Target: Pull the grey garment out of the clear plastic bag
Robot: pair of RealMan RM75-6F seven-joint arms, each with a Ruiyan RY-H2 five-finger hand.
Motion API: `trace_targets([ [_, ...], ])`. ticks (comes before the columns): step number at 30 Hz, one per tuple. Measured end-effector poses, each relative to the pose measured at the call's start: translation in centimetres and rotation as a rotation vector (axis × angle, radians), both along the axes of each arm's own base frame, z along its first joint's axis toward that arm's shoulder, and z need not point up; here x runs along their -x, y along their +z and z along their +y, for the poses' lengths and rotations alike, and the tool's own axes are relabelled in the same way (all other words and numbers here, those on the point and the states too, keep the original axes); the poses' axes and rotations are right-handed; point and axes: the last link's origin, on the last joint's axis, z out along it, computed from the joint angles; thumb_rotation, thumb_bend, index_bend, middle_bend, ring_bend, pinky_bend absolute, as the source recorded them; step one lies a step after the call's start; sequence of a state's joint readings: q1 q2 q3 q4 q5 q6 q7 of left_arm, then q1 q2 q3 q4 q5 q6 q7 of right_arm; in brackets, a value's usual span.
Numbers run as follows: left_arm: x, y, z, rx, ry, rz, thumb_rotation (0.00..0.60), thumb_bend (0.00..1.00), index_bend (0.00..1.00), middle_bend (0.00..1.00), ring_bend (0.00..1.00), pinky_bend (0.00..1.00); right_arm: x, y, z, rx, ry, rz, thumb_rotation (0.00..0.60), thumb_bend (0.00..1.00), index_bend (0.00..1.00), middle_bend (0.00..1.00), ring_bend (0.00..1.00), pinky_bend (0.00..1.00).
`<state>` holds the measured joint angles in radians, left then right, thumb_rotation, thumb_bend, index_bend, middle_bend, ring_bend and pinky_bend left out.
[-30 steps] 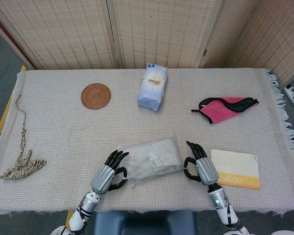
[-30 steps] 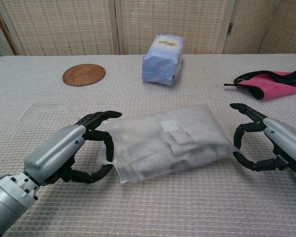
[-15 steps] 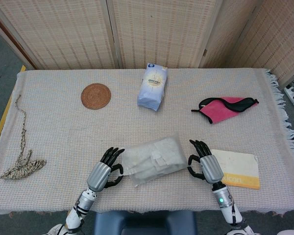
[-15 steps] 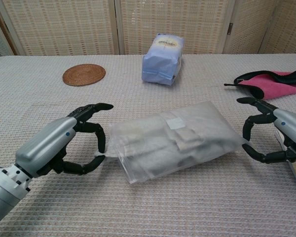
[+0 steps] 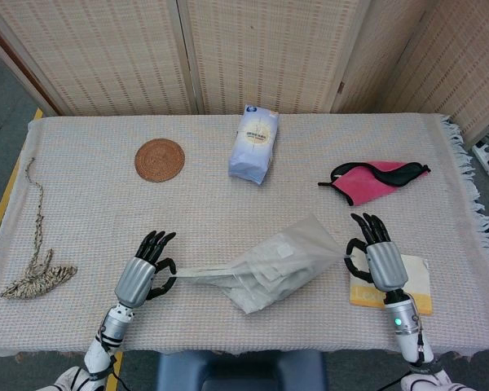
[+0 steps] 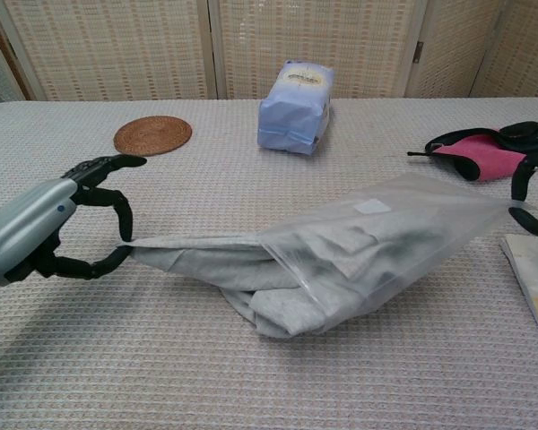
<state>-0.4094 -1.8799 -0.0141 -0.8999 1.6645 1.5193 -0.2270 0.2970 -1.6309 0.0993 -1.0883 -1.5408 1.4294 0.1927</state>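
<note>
Both hands gripped as we watched: left hand [image 5: 143, 267] pinching the garment [image 6: 220, 269], right hand [image 5: 376, 257] holding the bag [image 5: 297, 259].

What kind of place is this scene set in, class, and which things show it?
Probably an indoor staged test area, not a home: a table under a woven cloth, folding wicker screens as backdrop, and unrelated props such as a round coaster and a pink eye mask.

Table [image 5: 106, 204], covered by beige woven cloth. On it: round wicker coaster [image 5: 160, 160]; blue-white packet [image 5: 254, 144]; pink-and-black eye mask [image 5: 375, 179]; yellow-edged book [image 5: 416, 287]; knotted cord [image 5: 39, 273]; clear plastic bag [image 5: 297, 259] with grey garment [image 5: 208, 276].
</note>
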Motion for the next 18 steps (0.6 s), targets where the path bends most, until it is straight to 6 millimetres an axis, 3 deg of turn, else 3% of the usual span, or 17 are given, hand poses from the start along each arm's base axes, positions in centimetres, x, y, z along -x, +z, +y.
trace_targets([
  [9,4.2,3.1,0.8,-0.068,0.077,0.110,0.600,0.51,0.71,0.13,0.00,0.00,3.0,3.6,-0.5,0.080,-0.085,0.013,0.600,0.52,0.71,0.09,0.00,0.00],
  [18,5.4,4.2,1.4,-0.097,0.094,0.150,0.600,0.51,0.71,0.13,0.00,0.00,5.1,5.3,-0.6,0.112,-0.135,0.049,0.600,0.52,0.71,0.09,0.00,0.00],
])
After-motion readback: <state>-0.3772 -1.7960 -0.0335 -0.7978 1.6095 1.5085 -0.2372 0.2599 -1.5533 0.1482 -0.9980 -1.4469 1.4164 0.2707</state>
